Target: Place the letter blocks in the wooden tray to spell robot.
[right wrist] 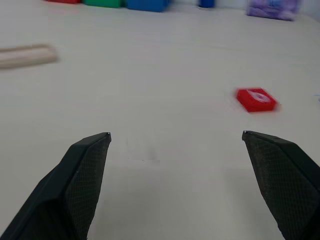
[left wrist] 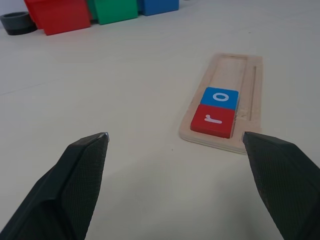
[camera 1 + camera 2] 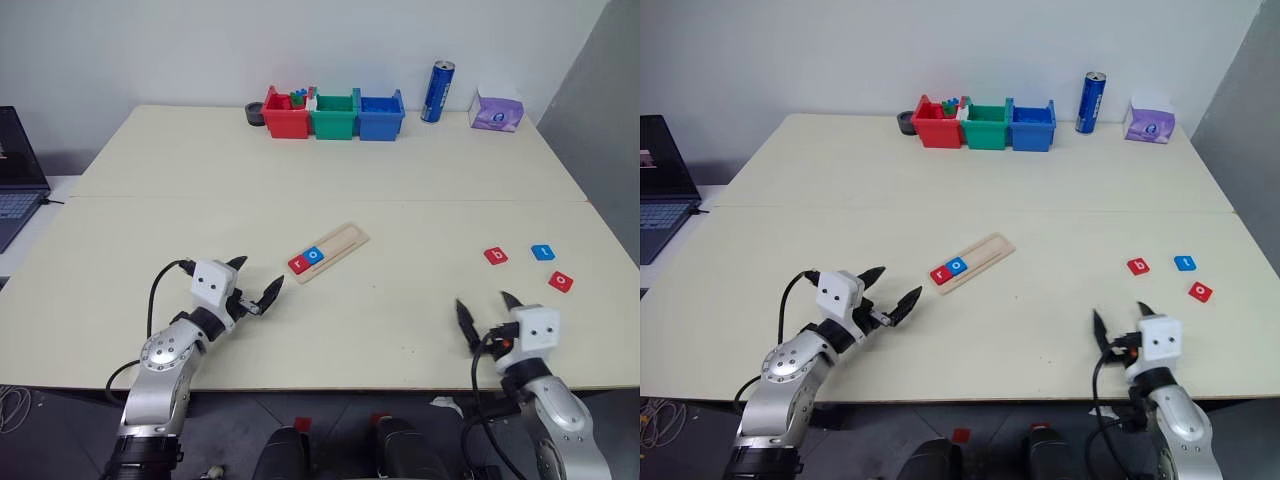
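The wooden tray (image 3: pixel 335 249) lies at an angle in the middle of the table. A red "r" block (image 3: pixel 299 264) and a blue "o" block (image 3: pixel 315 254) sit side by side at its near end. Three loose letter blocks lie on the right: a red "b" (image 3: pixel 496 256), a blue one (image 3: pixel 543 252) and a red "o" (image 3: pixel 561 281). My left gripper (image 3: pixel 255 283) is open and empty, just short of the tray's near end. By the front edge, my right gripper (image 3: pixel 488 312) is open and empty, nearer than the loose blocks.
Red (image 3: pixel 286 115), green (image 3: pixel 333 115) and blue (image 3: pixel 380 115) bins stand in a row at the back, with a dark ring (image 3: pixel 256 114) beside the red one. A blue can (image 3: pixel 437 91) and a purple tissue pack (image 3: pixel 497 110) are at the back right. A laptop (image 3: pixel 18 170) is on the left.
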Robot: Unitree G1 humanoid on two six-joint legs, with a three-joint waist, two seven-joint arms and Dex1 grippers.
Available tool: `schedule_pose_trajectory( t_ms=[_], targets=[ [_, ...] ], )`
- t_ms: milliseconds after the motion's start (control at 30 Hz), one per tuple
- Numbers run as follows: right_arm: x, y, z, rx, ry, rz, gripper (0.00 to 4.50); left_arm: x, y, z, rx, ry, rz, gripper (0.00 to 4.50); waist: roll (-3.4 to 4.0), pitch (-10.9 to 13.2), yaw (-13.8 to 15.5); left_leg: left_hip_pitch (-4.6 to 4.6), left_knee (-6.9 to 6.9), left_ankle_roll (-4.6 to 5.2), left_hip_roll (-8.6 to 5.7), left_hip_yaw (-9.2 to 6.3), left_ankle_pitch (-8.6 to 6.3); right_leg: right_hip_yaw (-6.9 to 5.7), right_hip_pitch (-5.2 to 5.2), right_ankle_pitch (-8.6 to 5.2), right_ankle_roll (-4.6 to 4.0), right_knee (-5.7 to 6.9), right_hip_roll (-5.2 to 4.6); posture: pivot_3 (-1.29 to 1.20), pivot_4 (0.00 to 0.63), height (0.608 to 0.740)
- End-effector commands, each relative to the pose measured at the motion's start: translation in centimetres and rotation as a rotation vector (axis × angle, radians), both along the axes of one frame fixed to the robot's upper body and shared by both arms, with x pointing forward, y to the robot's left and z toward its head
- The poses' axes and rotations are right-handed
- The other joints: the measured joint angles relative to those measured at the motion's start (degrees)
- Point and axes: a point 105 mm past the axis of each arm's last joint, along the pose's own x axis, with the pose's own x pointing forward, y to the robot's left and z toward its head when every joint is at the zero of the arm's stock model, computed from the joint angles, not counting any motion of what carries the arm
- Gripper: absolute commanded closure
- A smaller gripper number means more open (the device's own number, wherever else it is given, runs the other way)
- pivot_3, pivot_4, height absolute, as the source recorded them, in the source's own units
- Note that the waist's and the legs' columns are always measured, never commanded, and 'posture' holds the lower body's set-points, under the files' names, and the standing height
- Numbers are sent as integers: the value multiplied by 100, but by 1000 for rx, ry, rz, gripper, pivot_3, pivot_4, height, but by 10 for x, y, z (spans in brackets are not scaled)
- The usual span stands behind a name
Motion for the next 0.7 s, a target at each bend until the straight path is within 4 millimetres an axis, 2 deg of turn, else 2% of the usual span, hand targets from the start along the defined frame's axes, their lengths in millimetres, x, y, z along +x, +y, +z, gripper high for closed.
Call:
schedule_pose_trajectory(
  t_ms=[33, 133, 233, 467, 700],
  targets=[
    [-7, 47, 33, 35, -26, 292, 28, 10, -9, 8, 4, 8, -43, 0, -1, 0, 1, 0, 1, 0, -1, -2, 0, -3, 2, 0, 0, 1, 1, 0, 150, 740],
    [-17, 69, 42, -8, 7, 472, 28, 20, -17, 9, 30, 31, -66, 0, -3, 0, 5, -4, 1, 0, -2, -5, 0, -8, 2, 0, 1, -1, 2, 0, 150, 740],
    [-24, 80, 47, -47, 36, 575, 28, 30, -24, 10, 86, 42, -93, 0, -12, 0, 10, -8, 1, 0, -6, -6, 0, -12, 2, 0, 1, -4, 2, 0, 150, 740],
    [-29, 89, 55, -67, 40, 647, 28, 47, -36, 7, 149, 105, -186, 0, -16, 2, 9, -10, 1, 0, -8, -7, 0, -17, 2, 0, 1, -2, 2, 0, 150, 740],
    [-34, 90, 56, -80, 49, 659, 28, 48, -42, 0, 160, 168, -246, 0, -16, 3, 8, -10, 1, 0, -7, -7, 0, -18, 1, 0, 1, -3, 3, 0, 150, 740]
  ],
)
